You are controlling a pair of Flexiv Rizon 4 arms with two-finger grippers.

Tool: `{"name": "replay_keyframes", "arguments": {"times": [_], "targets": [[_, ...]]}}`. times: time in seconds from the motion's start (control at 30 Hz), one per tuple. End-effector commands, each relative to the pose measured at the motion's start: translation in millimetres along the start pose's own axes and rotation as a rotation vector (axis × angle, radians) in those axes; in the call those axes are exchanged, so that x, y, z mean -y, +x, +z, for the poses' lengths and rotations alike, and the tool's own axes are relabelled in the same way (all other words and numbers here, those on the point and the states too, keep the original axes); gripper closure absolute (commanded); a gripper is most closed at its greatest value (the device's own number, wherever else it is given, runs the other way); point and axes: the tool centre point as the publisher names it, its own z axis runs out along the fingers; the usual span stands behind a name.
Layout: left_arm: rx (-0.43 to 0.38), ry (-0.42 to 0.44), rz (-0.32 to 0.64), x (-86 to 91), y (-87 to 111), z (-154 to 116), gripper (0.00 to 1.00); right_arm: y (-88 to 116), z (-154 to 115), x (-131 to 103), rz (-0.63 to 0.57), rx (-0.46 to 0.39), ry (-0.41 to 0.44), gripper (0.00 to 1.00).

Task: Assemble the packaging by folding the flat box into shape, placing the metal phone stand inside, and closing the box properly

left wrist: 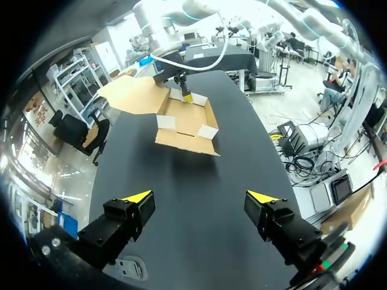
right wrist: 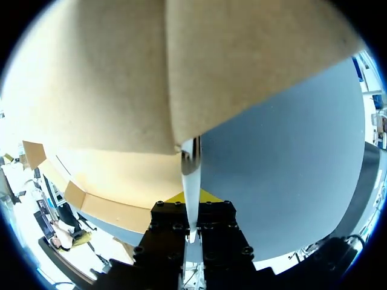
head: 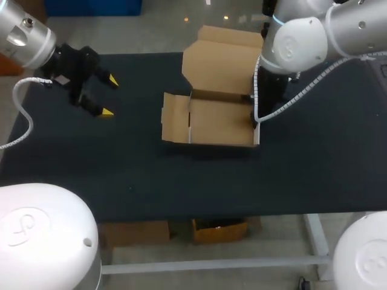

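right pincer (right wrist: 190, 198): closed tight on a thin end wall of the box (head: 221, 124), the card's edge running straight between its fingers.
right arm (head: 296, 36): enters from the far right corner, wrist pointing down over the box's right end.
left pincer (head: 109, 95): spread wide, holding nothing, above the tabletop (head: 121, 169), well apart from the box.
left arm (head: 24, 36): enters at the far left corner.
box: open, mid-tabletop, lid (head: 221, 60) raised at the far side, side flap (head: 175, 118) spread leftward; plain brown card.
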Motion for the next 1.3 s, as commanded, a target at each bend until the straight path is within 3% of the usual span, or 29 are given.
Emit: {"name": "replay_keyframes", "arguments": {"times": [0.03,0.57,0.63,1.07,1.3], "targets": [[0.018,0.002,-0.010,-4.2,2.0,3,0.00,3,-2,-2,0.006,0.009,0.034,1.00],[0.016,0.005,-0.014,-4.8,1.6,3,0.00,4,0,2,0.025,0.003,0.056,1.00],[0.016,0.005,-0.014,-4.8,1.6,3,0.00,9,1,0,0.042,0.045,0.077,1.00],[0.016,0.005,-0.014,-4.8,1.6,3,0.00,16,11,12,0.096,0.053,0.228,1.00],[0.016,0.005,-0.014,-4.8,1.6,3,0.00,17,18,20,0.066,0.076,0.280,1.00]]}}
